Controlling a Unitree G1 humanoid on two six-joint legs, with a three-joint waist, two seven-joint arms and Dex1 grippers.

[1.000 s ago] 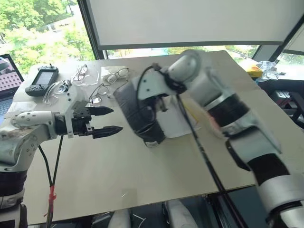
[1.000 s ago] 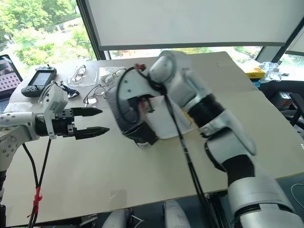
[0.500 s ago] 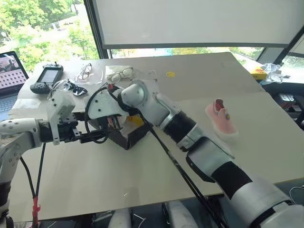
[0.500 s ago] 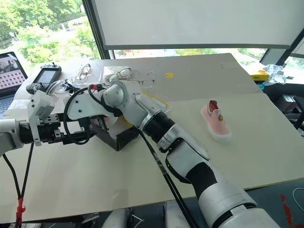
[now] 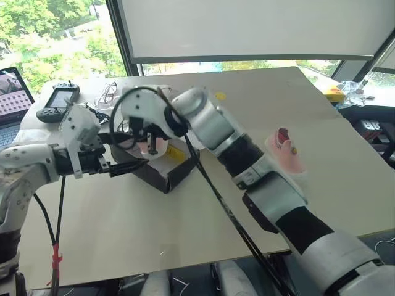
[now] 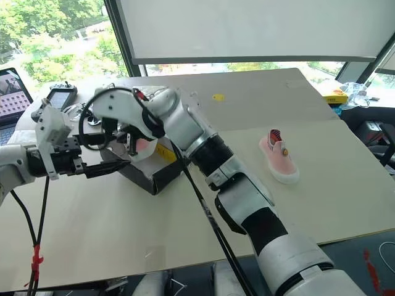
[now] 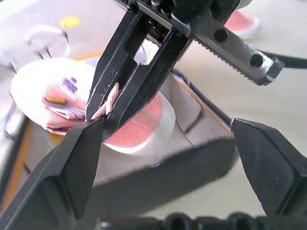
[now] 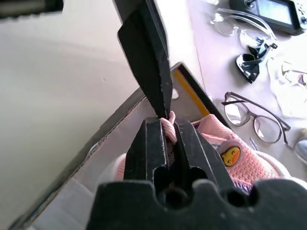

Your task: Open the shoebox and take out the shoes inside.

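My right gripper (image 8: 165,125) pinches the shoe (image 8: 230,158) over the box (image 5: 162,176); open left gripper (image 5: 126,154) waits at nine o'clock

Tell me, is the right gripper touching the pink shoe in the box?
Touching. In the right wrist view, the right gripper is shut on the pink shoe, pinching its heel loop.

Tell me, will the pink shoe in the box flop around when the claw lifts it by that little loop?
Probably a bit. The right claw is shut on just the heel loop of the pink shoe, so it would likely dangle and swing. Its knit upper looks soft, but the white sole looks firmer. It seems small and light, so slipping looks unlikely.
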